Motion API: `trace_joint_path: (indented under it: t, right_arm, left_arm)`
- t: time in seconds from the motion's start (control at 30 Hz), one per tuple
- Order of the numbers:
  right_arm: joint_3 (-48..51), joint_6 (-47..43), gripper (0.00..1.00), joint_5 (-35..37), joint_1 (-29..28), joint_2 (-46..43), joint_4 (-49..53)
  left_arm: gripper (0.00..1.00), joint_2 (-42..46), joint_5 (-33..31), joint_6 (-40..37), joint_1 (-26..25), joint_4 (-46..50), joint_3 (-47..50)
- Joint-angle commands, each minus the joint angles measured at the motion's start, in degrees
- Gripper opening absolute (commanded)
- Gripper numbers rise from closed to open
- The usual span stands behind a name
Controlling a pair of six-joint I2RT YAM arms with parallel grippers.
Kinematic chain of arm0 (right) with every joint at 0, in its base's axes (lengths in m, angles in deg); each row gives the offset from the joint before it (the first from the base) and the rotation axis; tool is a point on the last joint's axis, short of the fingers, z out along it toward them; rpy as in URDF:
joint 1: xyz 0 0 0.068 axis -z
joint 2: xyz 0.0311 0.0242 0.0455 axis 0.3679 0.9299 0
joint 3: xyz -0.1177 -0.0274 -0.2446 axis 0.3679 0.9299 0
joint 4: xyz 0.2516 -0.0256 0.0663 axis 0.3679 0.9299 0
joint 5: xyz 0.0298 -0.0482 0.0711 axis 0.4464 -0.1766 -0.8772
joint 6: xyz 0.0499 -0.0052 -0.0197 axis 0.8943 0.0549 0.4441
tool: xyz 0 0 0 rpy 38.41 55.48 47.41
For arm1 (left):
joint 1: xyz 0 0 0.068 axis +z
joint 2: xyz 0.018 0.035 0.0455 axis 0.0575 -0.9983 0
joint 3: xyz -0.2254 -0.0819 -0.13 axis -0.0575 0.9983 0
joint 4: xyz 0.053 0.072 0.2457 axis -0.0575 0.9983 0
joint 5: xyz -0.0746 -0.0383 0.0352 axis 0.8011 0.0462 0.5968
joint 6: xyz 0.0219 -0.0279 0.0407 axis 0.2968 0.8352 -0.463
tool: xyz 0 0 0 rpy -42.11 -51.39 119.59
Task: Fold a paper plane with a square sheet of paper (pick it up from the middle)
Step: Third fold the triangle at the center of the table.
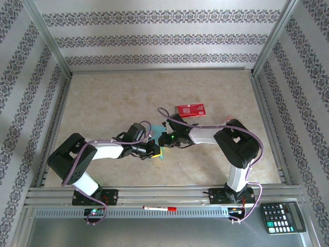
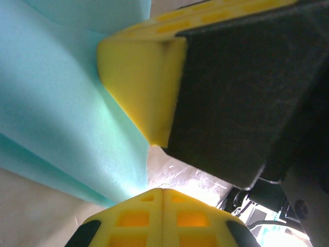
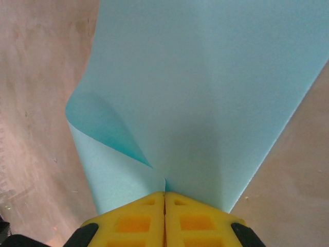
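The square sheet of paper [image 3: 205, 87] is light blue and curls up from the table, one side bent over into a soft fold. My right gripper [image 3: 164, 193] is shut on its near edge, and the sheet runs straight into the seam between the yellow fingers. My left gripper [image 2: 163, 189] is shut too. The sheet [image 2: 56, 103] stands on its left and comes down to its fingertips; whether it is pinched there I cannot tell. From above, the left gripper [image 1: 152, 149] and the right gripper [image 1: 164, 140] meet at mid-table, with a sliver of the sheet [image 1: 161, 155] beneath them.
A red packet [image 1: 190, 109] lies just behind the right gripper. The right gripper's yellow finger [image 2: 139, 77] hangs close beside the left one. A red pen [image 1: 159, 208] and a calculator [image 1: 281, 217] sit on the near rail. Patterned walls ring the table.
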Motion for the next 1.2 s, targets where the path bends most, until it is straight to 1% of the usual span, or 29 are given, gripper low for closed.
trace_joint_path:
  t: [0.0, 0.1, 0.73, 1.0, 1.17]
  right_arm:
    - [0.44, 0.37, 0.08, 2.13, 0.17, 1.94, 0.90]
    - [0.51, 0.33, 0.08, 2.16, 0.26, 1.93, 0.84]
    - [0.12, 0.46, 0.07, 2.10, 0.24, 2.65, 1.39]
    - [0.44, 1.06, 0.08, 2.25, -0.20, 3.18, 1.31]
    - [0.99, 1.56, 0.07, 2.67, -0.28, 3.05, 1.32]
  left_arm:
    - [0.02, -1.86, -0.54, -0.24, 0.42, -3.43, -1.55]
    - [0.02, -3.42, 0.49, 0.48, 0.42, -5.29, -1.40]
    - [0.03, -5.37, 2.24, -0.82, 0.34, -4.46, 0.96]
    - [0.03, -6.86, 2.55, -1.88, -0.64, -2.91, 0.57]
    - [0.04, -5.35, 1.98, -3.12, -1.29, -0.59, 0.30]
